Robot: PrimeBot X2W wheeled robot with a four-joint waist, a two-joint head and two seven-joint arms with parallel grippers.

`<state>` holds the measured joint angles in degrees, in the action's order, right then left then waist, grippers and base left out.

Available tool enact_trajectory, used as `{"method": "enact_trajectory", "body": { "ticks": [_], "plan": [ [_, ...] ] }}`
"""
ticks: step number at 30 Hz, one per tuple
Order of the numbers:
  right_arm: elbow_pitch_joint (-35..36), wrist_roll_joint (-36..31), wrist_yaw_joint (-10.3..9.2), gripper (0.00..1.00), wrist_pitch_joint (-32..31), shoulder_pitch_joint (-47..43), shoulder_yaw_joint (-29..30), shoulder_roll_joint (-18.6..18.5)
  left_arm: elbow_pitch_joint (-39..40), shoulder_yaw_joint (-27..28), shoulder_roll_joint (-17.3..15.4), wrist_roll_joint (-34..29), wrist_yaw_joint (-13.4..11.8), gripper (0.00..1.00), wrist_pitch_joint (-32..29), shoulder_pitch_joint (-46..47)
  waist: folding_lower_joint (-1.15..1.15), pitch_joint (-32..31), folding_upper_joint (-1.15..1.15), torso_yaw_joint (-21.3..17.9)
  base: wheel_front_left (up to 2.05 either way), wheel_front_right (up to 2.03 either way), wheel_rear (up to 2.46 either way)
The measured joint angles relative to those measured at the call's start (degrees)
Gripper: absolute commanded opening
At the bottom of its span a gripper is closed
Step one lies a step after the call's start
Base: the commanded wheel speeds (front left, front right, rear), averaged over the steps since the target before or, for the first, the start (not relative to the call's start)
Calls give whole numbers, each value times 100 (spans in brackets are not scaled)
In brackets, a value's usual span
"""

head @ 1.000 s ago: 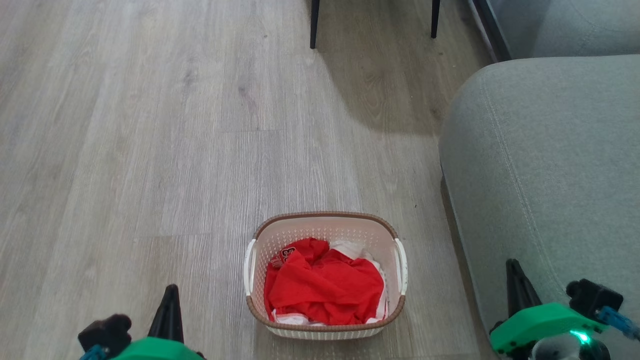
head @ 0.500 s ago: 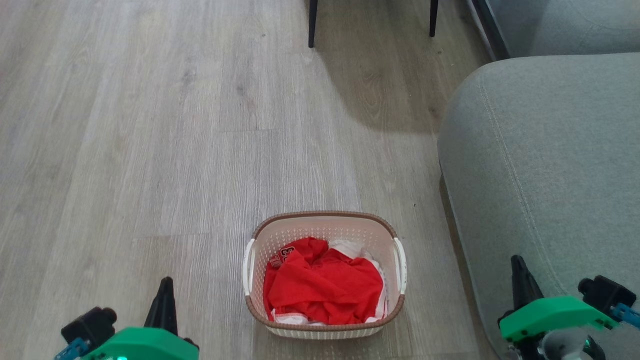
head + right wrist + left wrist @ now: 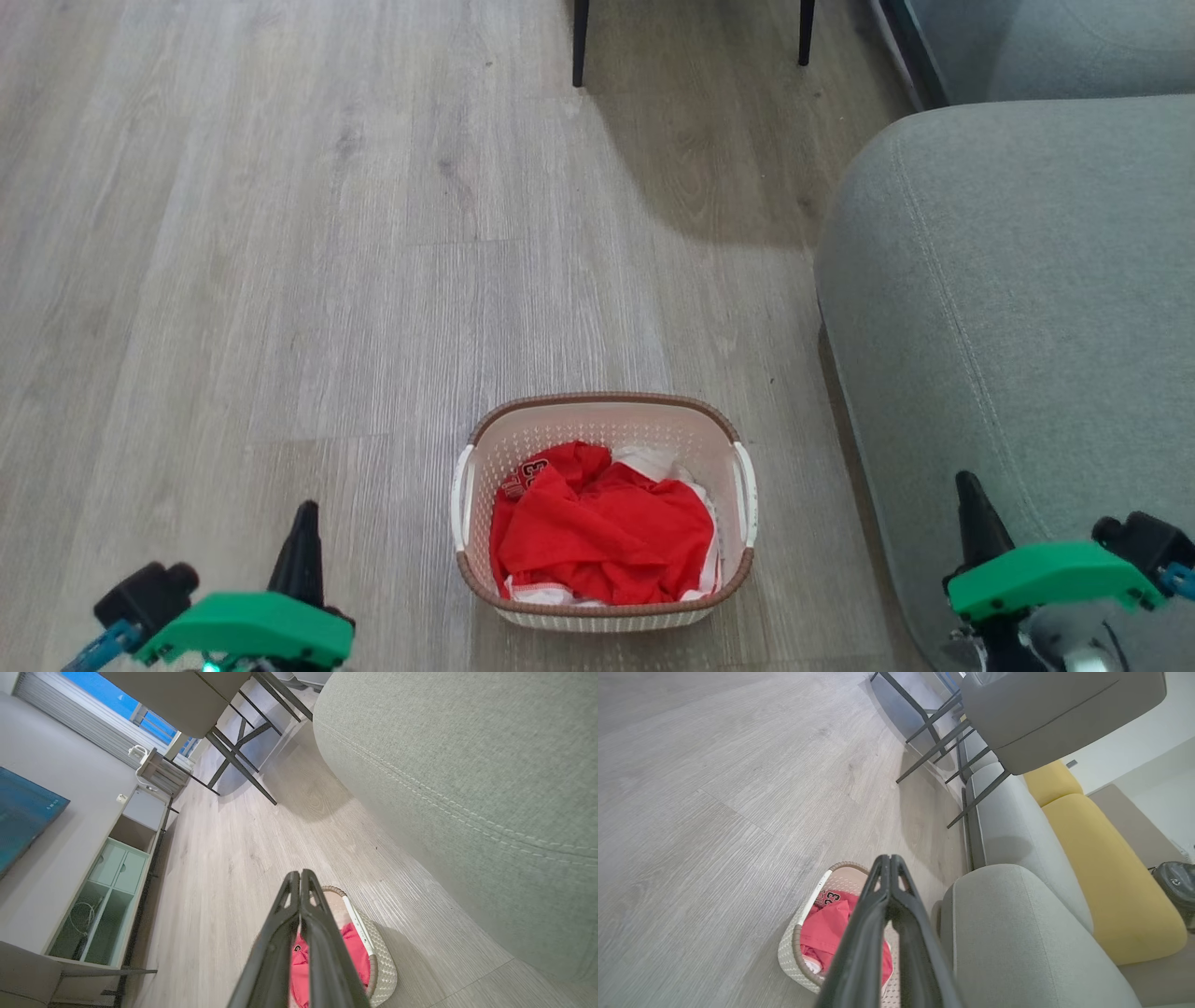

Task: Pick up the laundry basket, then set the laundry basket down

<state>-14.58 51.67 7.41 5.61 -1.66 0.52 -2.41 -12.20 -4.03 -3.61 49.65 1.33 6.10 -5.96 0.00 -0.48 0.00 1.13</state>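
The laundry basket (image 3: 605,401) is standing upright on the floor (image 3: 280,280), close beside the foot of the sofa arm (image 3: 1008,308) and apart from it. It is a rounded rectangle of cream plastic. Its walls are perforated in rows of small holes, its rim is showing a brown woven look, and a white handle is running along each short side. A crumpled red garment (image 3: 602,532) with dark print is lying inside over a white cloth (image 3: 653,462). The floor is showing pale grey wood-grain planks with a matt finish. The sofa arm is showing grey woven fabric with a stitched seam. Two thin dark chair legs (image 3: 580,42) are standing at the far side of the floor.

The left end effector (image 3: 305,513) is hovering over the floor to the basket's left, well apart from it. Its fingers are pointing forward, pressed together, clenched on nothing. The right end effector (image 3: 967,485) is hovering over the sofa arm to the basket's right in the same pose, likewise clenched and empty.
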Motion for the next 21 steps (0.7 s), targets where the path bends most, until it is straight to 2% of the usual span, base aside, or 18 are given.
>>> {"method": "enact_trajectory", "body": {
  "ticks": [21],
  "plan": [
    [-38,1389,-1,0,-353,164,171,-16,-109,199,-3,1480,178,0,-341,276,0,22,0,-38,0,0,0]
  ]
}}
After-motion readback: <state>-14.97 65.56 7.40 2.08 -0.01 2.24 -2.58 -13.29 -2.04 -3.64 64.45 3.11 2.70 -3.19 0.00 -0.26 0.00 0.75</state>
